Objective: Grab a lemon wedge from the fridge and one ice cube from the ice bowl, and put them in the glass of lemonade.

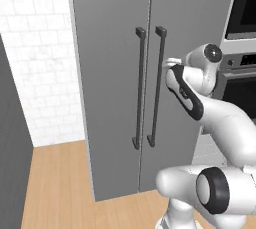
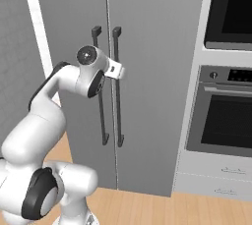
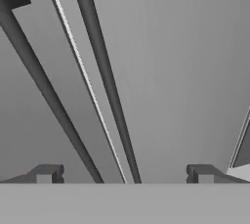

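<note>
Standing directly ahead of the robot, the fridge (image 1: 115, 103) is a tall matte grey cabinet, both doors closed, with two long dark vertical bar handles (image 1: 139, 88) flanking the centre seam. The hand (image 3: 124, 174) is spread wide, empty, held near the right handle (image 2: 117, 86), touching nothing.

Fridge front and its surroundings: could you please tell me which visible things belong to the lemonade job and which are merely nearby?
For the job:
- fridge, both doors closed
- right door handle, ahead of the fingertips
- gripper, open

Merely nearby:
- left door handle
- built-in oven
- tiled wall
</note>
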